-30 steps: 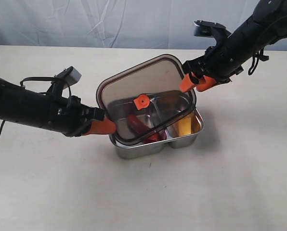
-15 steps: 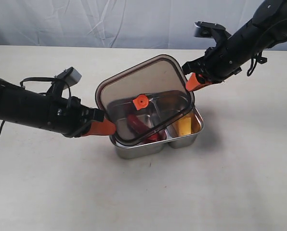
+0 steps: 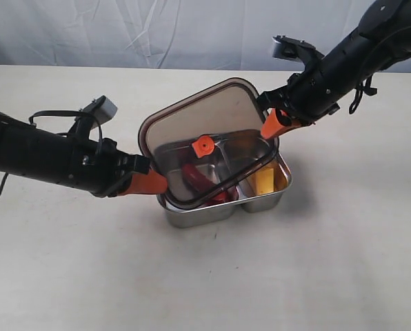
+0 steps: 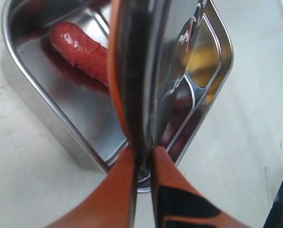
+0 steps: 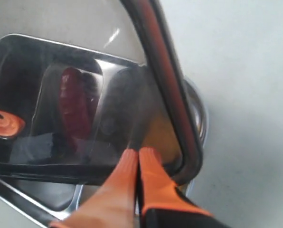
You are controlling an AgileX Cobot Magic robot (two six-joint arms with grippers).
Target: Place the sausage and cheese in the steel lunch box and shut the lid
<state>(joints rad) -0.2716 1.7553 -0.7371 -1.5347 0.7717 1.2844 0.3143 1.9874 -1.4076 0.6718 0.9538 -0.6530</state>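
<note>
Well, the left gripper (image 3: 158, 183) pinches the lid (image 3: 202, 127) at its eight o'clock corner, tilted over the steel lunch box (image 3: 198, 216). The right gripper (image 3: 268, 129), jaws pressed together, sits at its three o'clock corner. Inside, sausage (image 4: 82, 50) lies at nine, cheese (image 3: 264, 181) at three.

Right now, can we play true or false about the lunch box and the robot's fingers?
1. The sausage lies inside the steel lunch box. True.
2. The lid sits flat and shut on the box. False: it leans tilted over the box, which is not closed.
3. The cheese is outside the box. False: it is in the box, in the compartment next to the sausage's.
4. The left fingers pinch the lid's edge. True.
5. The right fingers are spread wide open. False: they are pressed together at the lid's corner.
</note>
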